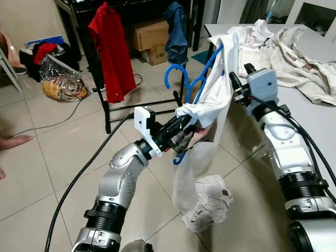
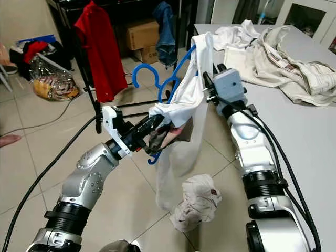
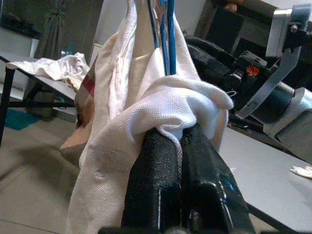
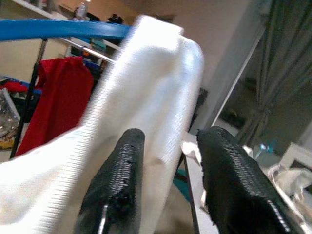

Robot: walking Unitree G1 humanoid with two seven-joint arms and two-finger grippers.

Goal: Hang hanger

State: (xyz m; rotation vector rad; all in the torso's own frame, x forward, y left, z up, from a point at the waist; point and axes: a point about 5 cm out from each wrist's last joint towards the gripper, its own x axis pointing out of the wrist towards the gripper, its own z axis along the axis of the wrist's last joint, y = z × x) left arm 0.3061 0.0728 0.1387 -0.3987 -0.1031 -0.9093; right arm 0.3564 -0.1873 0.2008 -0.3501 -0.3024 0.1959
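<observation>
Clamping a fold of white shirt (image 1: 210, 100) between its two black fingers, the left pincer (image 1: 185, 126) reached forward over the tiled floor (image 1: 47, 168); in the left wrist view the fingers (image 3: 156, 185) were pressed together with the cloth bunched over their tips. The blue hanger (image 1: 181, 76) sat inside that shirt, its hook curling out to the robot's left of the fabric and its lower end poking out just below the left pincer. The shirt hung from the hanger in a long drape, its lower end hanging loose beside a crumpled white garment on the floor.

The right pincer (image 4: 168, 165) was at the upper part of the same shirt, beside the hanger's arm. Its fingers stood apart, with the white cloth hanging beyond them and the blue bar of the hanger crossing just above. I could not tell whether the cloth touched either finger.

Beyond the hanger stood a black clothes rack (image 1: 102, 79) with a red shirt (image 1: 111, 50) and a dark blue garment (image 1: 176, 31) hanging on it. Cardboard boxes (image 1: 150, 37) sat on the floor behind the rack. To the robot's right, a grey worktop (image 1: 315, 121) carried a heap of pale clothes (image 1: 294, 58). A person's bare foot (image 1: 13, 140) rested on the tiles at the far left.
</observation>
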